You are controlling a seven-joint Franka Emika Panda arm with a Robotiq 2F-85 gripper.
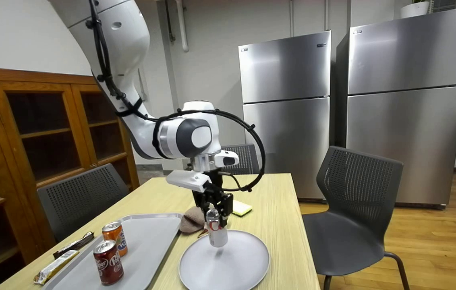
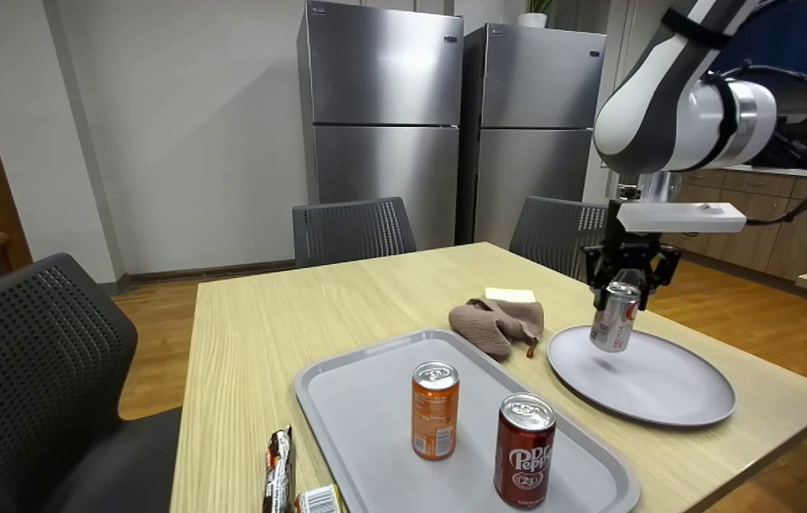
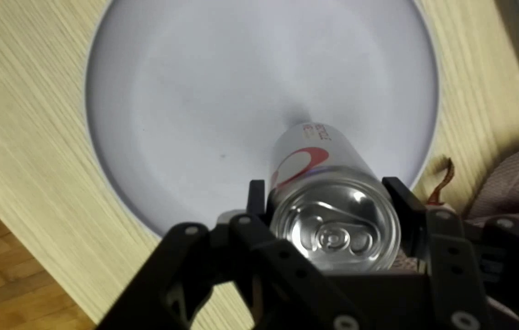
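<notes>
Fingers [image 3: 404, 206] pinching the silver can [image 3: 333, 229], one on each side; can slightly tilted. Grey plate [image 3: 241, 91] below fingers, can's base just above it. Brown cloth [image 2: 478, 328] near fingers, on the worktop [image 2: 346, 299]. Farther from fingers: grey tray [image 2: 368, 399] bearing an orange can [image 2: 435, 413] and a dark red can [image 2: 526, 456], both upright.

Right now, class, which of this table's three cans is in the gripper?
The silver can: the gripper clasps it over the plate, while the orange can and the Dr Pepper can stand on the tray.
</notes>
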